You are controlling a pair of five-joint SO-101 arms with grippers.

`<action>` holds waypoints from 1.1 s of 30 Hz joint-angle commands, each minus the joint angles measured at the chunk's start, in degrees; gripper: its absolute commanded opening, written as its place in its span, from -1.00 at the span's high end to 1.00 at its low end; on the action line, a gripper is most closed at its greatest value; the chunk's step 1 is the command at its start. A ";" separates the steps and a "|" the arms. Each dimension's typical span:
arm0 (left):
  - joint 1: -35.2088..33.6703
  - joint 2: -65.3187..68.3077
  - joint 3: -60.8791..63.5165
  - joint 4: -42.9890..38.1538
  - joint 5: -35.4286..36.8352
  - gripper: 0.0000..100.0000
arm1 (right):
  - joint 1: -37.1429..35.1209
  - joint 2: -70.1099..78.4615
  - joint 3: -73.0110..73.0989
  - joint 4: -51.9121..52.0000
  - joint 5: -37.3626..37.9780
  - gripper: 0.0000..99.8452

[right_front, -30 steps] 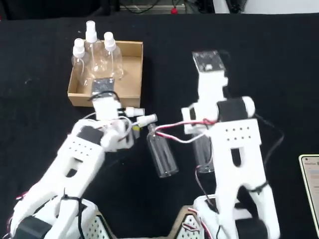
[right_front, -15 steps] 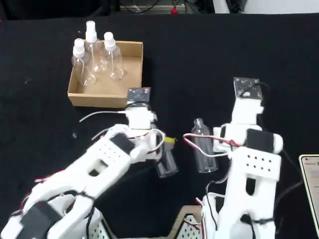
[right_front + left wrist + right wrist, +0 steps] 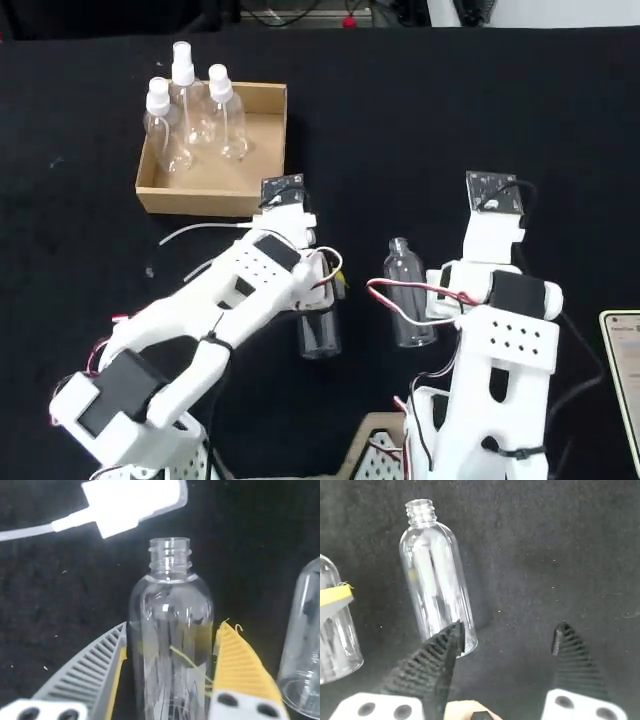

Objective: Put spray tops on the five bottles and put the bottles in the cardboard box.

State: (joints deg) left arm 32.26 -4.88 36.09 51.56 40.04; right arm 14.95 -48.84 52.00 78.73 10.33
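Uncapped bottle (image 3: 170, 592) between left tool's open fingers, right tool (image 3: 510, 626) wide beside second bottle (image 3: 436, 580)

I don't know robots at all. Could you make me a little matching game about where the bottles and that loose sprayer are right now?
Things:
1. capped bottles
2. loose spray top
3. uncapped bottle nearer the box
4. uncapped bottle farther from the box

Places:
a. between the left gripper's open fingers
b. standing in the cardboard box
c. lying on the black table, tube attached
d. beside the open right gripper, not held

Pairs: 1-b, 2-c, 3-a, 4-d
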 commanded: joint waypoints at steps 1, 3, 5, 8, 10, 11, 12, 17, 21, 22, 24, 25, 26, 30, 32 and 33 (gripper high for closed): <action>-0.57 0.18 -2.59 0.35 -1.23 0.44 | 0.79 -1.54 -0.31 -0.70 0.53 0.43; -0.40 0.18 -2.42 0.62 -4.84 0.45 | 0.79 -1.54 -0.40 -0.70 0.53 0.43; -0.66 0.09 -1.80 0.79 -6.86 0.45 | 0.79 -1.54 -0.48 -0.62 0.44 0.43; -1.63 -0.53 0.40 0.79 -10.46 0.53 | 0.79 -1.45 -0.66 -0.62 0.09 0.43; -2.68 -0.53 1.54 0.88 -15.56 0.63 | 0.70 -1.36 -0.66 -0.62 0.00 0.43; -3.30 -0.53 2.07 0.88 -18.02 0.67 | 0.70 -1.27 -0.66 -0.62 0.00 0.43; -3.91 -0.53 2.42 1.32 -20.31 0.71 | 0.70 -1.10 -0.75 -0.70 0.00 0.43; -8.31 -4.75 -1.19 13.01 -33.67 0.78 | 0.70 -0.92 -2.59 -0.53 -0.09 0.44; -13.32 -13.27 -1.63 22.33 -47.21 0.79 | -3.34 -0.84 -4.18 -0.18 -0.26 0.44; -14.81 -16.09 -0.75 23.38 -50.29 0.79 | -5.27 -0.84 -4.18 -0.18 -1.41 0.44; -18.59 -22.15 2.24 24.35 -55.47 0.77 | -10.02 -0.84 -4.00 -0.18 -3.87 0.44; -21.14 -25.14 4.26 24.26 -57.76 0.73 | -12.48 -0.84 -4.00 -0.09 -4.84 0.44; -24.40 -27.52 6.37 24.09 -59.69 0.68 | -15.03 -0.84 -4.00 0.09 -5.71 0.44; -35.82 -30.51 16.13 16.97 -67.60 0.50 | -24.26 -0.84 -4.53 0.88 -8.18 0.44; -38.46 -29.63 19.82 14.33 -71.21 0.54 | -27.08 -0.84 -4.44 0.79 -8.53 0.44; -39.43 -29.54 20.88 13.45 -72.26 0.56 | -27.69 -0.84 -4.44 0.70 -8.53 0.44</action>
State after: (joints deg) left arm -3.60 -33.19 54.64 68.09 -28.26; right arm -9.23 -48.84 51.21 79.08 2.51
